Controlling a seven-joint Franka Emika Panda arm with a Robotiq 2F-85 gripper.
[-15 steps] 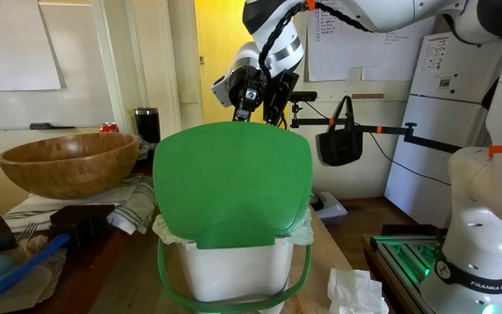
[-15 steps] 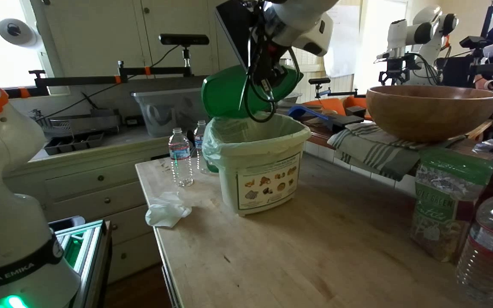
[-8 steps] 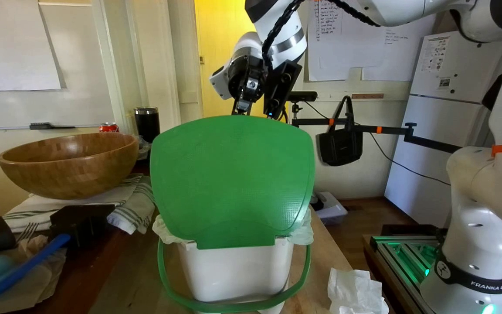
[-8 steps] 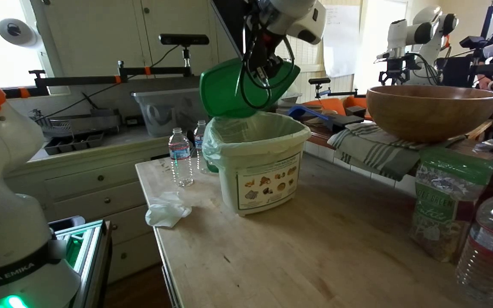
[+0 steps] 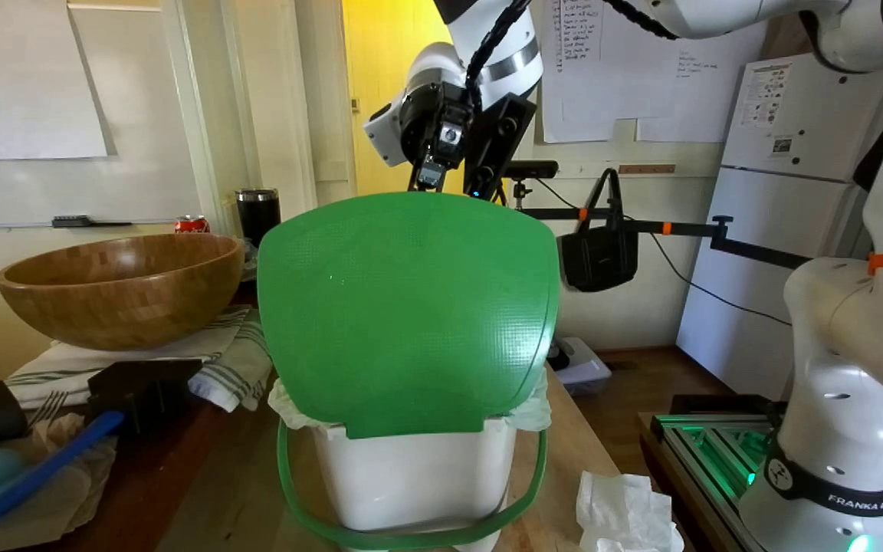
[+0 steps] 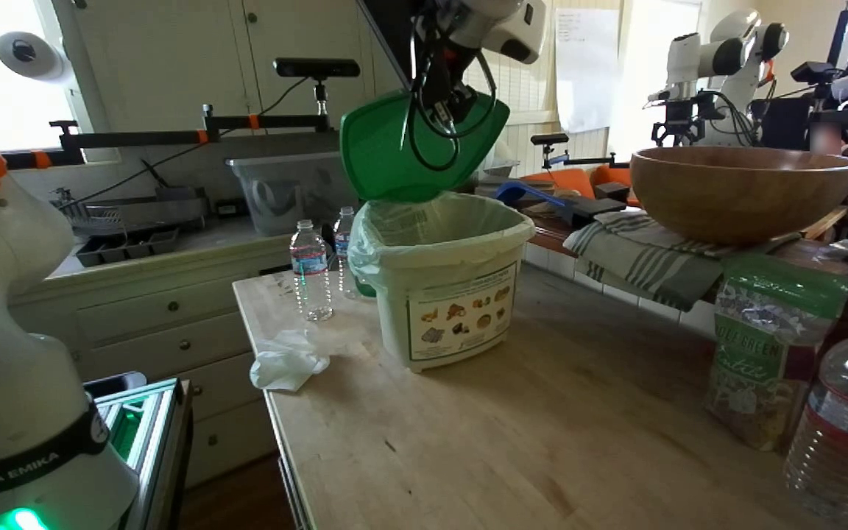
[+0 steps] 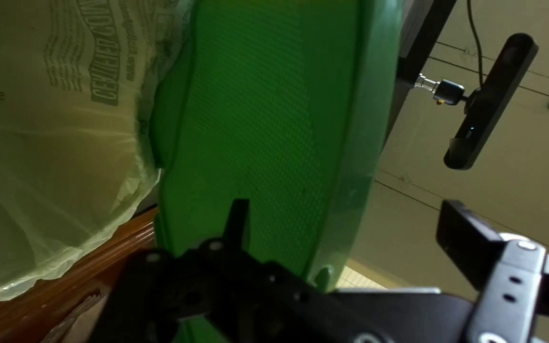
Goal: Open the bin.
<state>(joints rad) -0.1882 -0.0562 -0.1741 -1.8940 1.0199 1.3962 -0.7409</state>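
The worktop (image 6: 578,434) carries the bin (image 6: 461,316), upright and unmoved over the last second, its mouth uncovered and the pale liner (image 6: 372,235) folded over its rim. Well apart from the bin rests a wooden bowl (image 5: 119,295).

The green lid (image 5: 411,314) stands raised from its hinge at the bin's rim; in that same second its top edge has climbed in both exterior views, so it has swung further off the mouth. The bin is thus open in effect; what remains, I judge, is taking the lid past its balance point, as it might drop back if let go short of that.

Above the bin's mouth the hand (image 7: 346,207) has risen along with the lid. Its fingers (image 7: 238,221) are spread apart, one before the lid's inner face, the other past the lid's edge; nothing is clamped, so it is probably pushing rather than gripping. Actual contact I cannot make out.

Two clear bottles (image 6: 311,280) stand just beside the bin, and near it lies a crumpled white sheet (image 6: 288,362).
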